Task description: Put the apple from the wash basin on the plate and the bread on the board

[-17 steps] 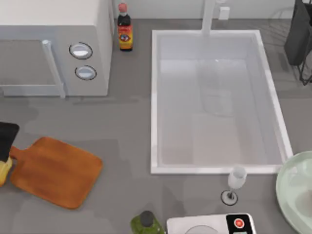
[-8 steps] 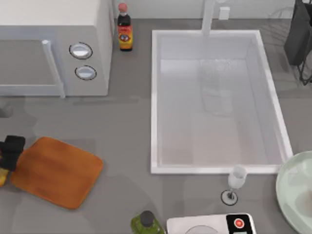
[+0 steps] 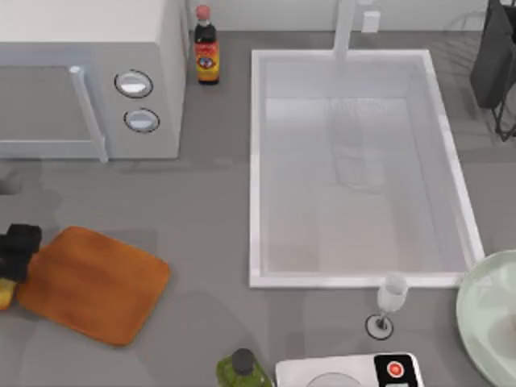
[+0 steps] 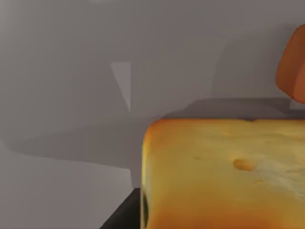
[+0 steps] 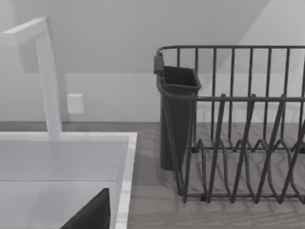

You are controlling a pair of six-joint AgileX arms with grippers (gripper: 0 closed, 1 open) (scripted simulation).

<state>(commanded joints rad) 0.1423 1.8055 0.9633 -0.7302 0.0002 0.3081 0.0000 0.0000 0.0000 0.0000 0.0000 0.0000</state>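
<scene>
Pinching the bread [image 3: 4, 294] in the left gripper [image 3: 18, 251], by the look of it: in the left wrist view, one dark finger [image 4: 121, 214] pressed against the loaf's side, with the loaf tight under the camera and its mostly plain yellow face turned up. Hanging at the far left edge of the table, well apart from the wash basin [image 3: 256, 161].

Just beside the claw, on the side toward the basin, the board [image 3: 93, 284]. Handle end nearest the claw, partly under it; long axis slanting away from the claw toward the basin side and the table's near edge. Broad, bare wood past the handle.

Likely needs only a short carry along that axis, away from the table edge, to bring the loaf over the wide part before lowering. Some risk of setting down too soon, on the narrow handle or half off the rim.

Clearly the nearer arm for this job. Right arm idle by the far corner of the basin, facing the dish rack [image 5: 238, 124]. Far off from the claw, past the basin, the plate [image 3: 476, 306].
</scene>
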